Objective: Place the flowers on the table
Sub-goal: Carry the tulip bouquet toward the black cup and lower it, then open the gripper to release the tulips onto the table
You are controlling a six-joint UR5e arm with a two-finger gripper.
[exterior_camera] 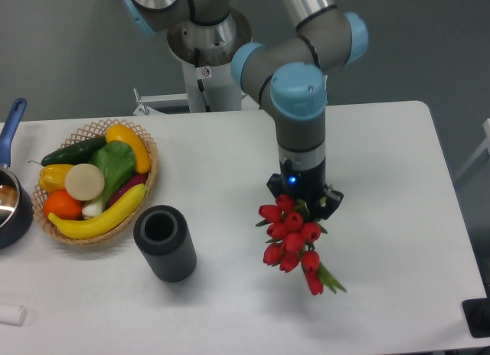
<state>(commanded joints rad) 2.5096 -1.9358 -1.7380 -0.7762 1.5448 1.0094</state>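
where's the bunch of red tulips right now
The bunch of red tulips hangs at the gripper, right of centre over the white table, well right of the dark ribbed cylinder.

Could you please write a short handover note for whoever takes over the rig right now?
Gripper: points down over the right half of the table, with the flowers right at it; whether it is shut on them cannot be seen.
Flowers: red heads bunched just below the gripper; touching the tabletop or not is unclear.
Left side: fruit basket, black cylinder.
Done: flowers brought over the table.
Left: lay them down, release, retract.
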